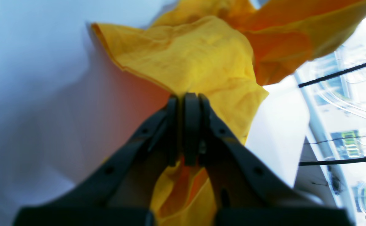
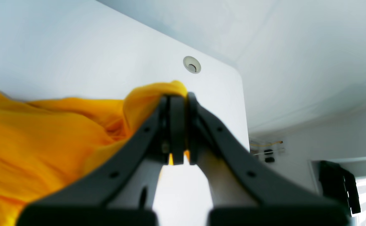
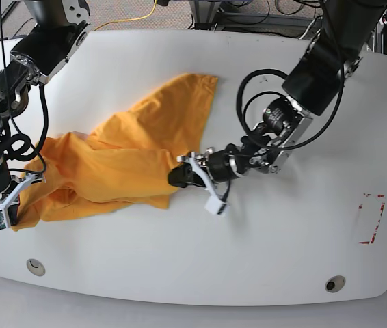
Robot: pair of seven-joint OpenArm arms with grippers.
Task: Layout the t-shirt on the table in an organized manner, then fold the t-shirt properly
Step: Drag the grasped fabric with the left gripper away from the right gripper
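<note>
You're in a robotics lab — large white smooth tabletop [image 3: 262,260] with red tape outline [image 3: 370,219], black cables [image 1: 340,73], grey carpet floor [image 3: 173,17].

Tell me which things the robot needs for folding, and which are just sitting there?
Needed for the job:
- t-shirt, crumpled
- table
- left end effector, shut on the shirt
- right end effector, shut on the shirt

Just there:
- red tape outline
- grey grommets
- yellow cable beyond the table
</note>
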